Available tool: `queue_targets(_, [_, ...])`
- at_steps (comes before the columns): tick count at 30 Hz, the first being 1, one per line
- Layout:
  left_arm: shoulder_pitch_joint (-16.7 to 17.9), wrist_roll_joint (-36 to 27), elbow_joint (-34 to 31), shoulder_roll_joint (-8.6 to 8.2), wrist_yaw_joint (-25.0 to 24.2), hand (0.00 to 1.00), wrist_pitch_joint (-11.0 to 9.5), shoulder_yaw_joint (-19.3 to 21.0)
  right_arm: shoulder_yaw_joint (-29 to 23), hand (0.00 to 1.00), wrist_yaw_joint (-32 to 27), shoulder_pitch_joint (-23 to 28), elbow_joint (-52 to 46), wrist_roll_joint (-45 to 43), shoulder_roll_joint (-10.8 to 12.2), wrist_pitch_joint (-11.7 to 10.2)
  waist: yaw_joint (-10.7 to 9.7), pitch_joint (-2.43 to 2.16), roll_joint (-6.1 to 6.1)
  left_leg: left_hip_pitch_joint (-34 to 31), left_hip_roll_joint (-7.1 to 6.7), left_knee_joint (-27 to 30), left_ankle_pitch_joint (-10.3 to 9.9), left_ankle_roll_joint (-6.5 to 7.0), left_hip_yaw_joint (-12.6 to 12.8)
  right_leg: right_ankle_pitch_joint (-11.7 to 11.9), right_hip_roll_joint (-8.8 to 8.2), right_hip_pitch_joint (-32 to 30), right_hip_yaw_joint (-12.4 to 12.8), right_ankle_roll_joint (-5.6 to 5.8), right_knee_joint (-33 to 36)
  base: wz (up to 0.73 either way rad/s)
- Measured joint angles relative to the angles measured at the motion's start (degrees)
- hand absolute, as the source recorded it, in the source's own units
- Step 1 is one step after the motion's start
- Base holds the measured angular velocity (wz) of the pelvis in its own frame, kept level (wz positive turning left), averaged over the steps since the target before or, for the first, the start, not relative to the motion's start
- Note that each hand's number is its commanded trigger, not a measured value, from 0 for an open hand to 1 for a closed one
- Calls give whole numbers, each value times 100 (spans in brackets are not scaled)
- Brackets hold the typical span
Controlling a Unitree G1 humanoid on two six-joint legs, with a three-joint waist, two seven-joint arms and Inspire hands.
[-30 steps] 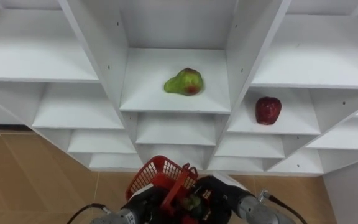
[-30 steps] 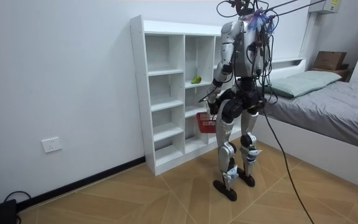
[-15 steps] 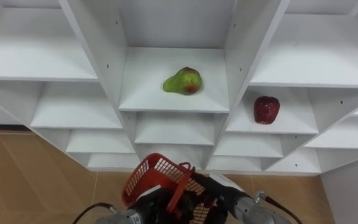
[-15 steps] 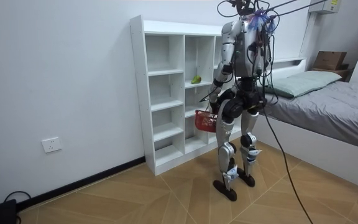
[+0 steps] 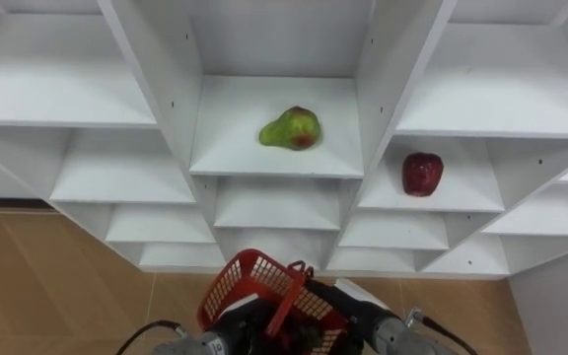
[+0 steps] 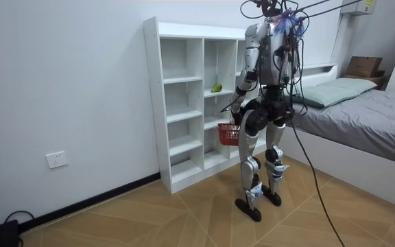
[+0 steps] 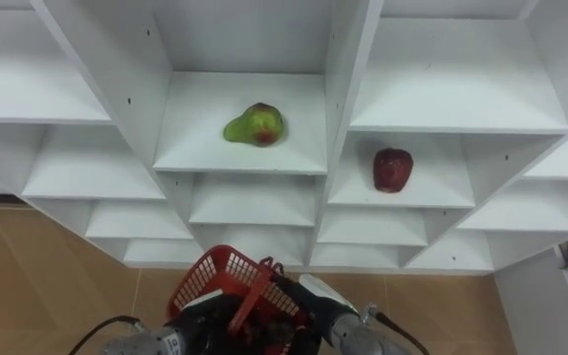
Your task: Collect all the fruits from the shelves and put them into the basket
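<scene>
Eye views: both arms come in at the bottom edge. L hand [image 5: 233,328] and R hand [image 5: 348,308] sit against the red basket [image 5: 254,276], one on each side, low in front of me. Whether either is clenched on it or loose, I can't tell (the mesh and handle cover the contact). The basket tilts, its open mesh side facing up toward the camera. The pear [image 5: 291,129] lies on its side on the middle-column shelf. The apple [image 5: 422,174] stands one shelf lower in the next column to the right. Both are well apart from the hands. Closet [image 5: 146,59] is white, open cubbies; wood floor [image 5: 47,276] below.

Room view: robot stands upright facing the closet, close to it, basket at hip height btwn body and shelves. Bed [image 6: 362,110] on the room view's right, wall socket [image 6: 57,160] low on the left.
</scene>
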Motion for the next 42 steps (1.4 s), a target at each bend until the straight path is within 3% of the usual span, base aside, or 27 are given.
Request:
queue_targets(12, [134, 7, 133, 165, 414, 100, -11, 106, -9, 0, -2, -28, 225, 121, -61, -9, 5, -17, 33, 129, -6, -40, 1, -2, -30, 1, 7, 174, -19, -1, -65, 1])
queue_targets(24, [265, 1, 466, 228, 825, 100, -2, 762, -62, 0, 2, 11, -729, 238, -266, -21, 16, -37, 17, 330, -11, -99, 3, -1, -31, 0, 9, 337, -10, 0, -103, 0])
queue_targets(27, [426, -4, 469, 240, 948, 100, -2, 925, -75, 0, 3, 132, -941, 246, -276, -21, 1, -54, -7, 389, -10, -152, 5, -4, -37, -3, 11, 376, -5, 4, -111, -2])
queue_targets(32, [520, 8, 541, 243, 1081, 100, -1, 1070, -121, 0, 13, 227, -1557, 246, -399, -20, 15, -40, -95, 482, -10, -175, 11, -7, -23, -2, 14, 463, 4, 4, -123, 0])
queue_targets(36, [612, 68, 585, 248, 1263, 100, -3, 1294, -154, 0, 10, 299, -2009, 243, -468, -21, 19, -79, -223, 597, -8, -225, 15, -13, -23, -3, 24, 572, 15, 4, -160, 0])
queue_targets(42, [745, 60, 678, 252, 1434, 100, -8, 1399, -177, 0, 13, 442, -2582, 342, -505, -21, 67, -46, -294, 685, -11, -286, 12, -13, -17, -2, 25, 700, -2, 4, -215, 0])
